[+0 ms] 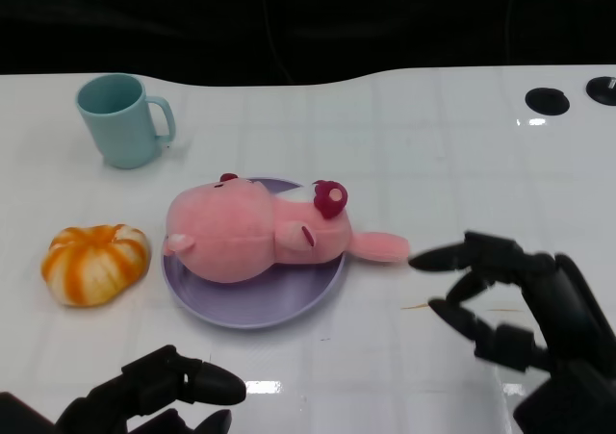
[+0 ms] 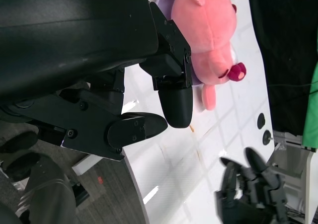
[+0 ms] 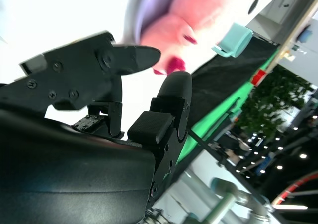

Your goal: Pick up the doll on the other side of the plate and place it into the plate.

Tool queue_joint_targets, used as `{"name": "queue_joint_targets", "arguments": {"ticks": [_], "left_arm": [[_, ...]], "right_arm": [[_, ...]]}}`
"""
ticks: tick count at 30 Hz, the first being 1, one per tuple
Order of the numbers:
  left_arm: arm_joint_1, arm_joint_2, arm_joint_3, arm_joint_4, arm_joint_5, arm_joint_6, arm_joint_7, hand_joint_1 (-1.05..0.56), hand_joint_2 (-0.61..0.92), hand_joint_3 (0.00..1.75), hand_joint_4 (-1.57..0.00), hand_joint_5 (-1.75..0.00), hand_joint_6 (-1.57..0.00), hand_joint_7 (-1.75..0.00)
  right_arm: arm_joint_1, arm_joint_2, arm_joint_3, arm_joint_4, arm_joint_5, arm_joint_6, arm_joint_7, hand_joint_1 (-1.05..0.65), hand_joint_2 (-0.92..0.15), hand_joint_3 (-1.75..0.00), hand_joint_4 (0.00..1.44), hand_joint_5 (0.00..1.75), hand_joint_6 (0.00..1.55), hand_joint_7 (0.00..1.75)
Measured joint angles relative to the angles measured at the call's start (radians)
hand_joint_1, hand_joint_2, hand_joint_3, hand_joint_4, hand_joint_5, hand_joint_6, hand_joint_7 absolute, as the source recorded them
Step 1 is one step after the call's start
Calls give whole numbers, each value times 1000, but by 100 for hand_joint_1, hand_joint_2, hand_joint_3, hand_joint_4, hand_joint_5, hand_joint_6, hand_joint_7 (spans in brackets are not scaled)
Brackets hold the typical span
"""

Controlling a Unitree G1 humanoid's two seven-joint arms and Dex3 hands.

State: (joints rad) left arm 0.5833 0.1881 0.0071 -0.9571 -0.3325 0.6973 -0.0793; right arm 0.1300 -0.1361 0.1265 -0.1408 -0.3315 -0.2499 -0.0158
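Observation:
A pink plush doll [image 1: 252,230] lies on its side across the purple plate [image 1: 252,311] at the table's middle, one pink limb sticking out over the plate's right rim. My right hand [image 1: 515,304] hovers just right of that limb, fingers spread and holding nothing. My left hand [image 1: 164,391] sits low at the near edge, below the plate, also empty with fingers apart. The left wrist view shows the doll [image 2: 211,33] beyond my left fingers [image 2: 176,102] and my right hand [image 2: 251,191] farther off. In the right wrist view the doll [image 3: 191,20] and plate [image 3: 136,10] lie past my fingers.
A teal mug [image 1: 123,119] stands at the back left. An orange and white striped pumpkin-shaped toy [image 1: 96,263] lies left of the plate. Two black round holes [image 1: 547,100] mark the table's far right. The table's dark far edge runs behind the mug.

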Motion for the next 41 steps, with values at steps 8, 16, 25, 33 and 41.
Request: {"name": "queue_joint_targets", "arguments": {"ticks": [8,16,25,33,41], "left_arm": [[-10,4,10,4,-2,-1,-10,-23,88,53,-56,-168,-60,-120],[-34,6,31,1,-20,39,-10,-26,89,50,-59,-166,-61,-119],[-68,7,20,9,-4,43,-10,-25,89,49,-60,-166,-60,-118],[-69,0,12,19,9,42,-10,-26,90,48,-59,-168,-59,-120],[-65,0,0,19,12,39,-10,-24,89,51,-58,-170,-57,-123]], "right_arm": [[96,12,-12,-20,12,-51,-29,0,-37,-126,89,150,87,113],[174,21,-28,-52,17,-82,-50,2,-29,-140,89,172,85,134],[145,25,-31,38,35,-131,-56,3,-23,-150,89,173,85,135],[129,25,-31,54,58,-141,-43,3,-28,-142,88,172,84,134],[116,22,-31,55,74,-141,-15,3,-28,-143,86,173,83,134]]}}
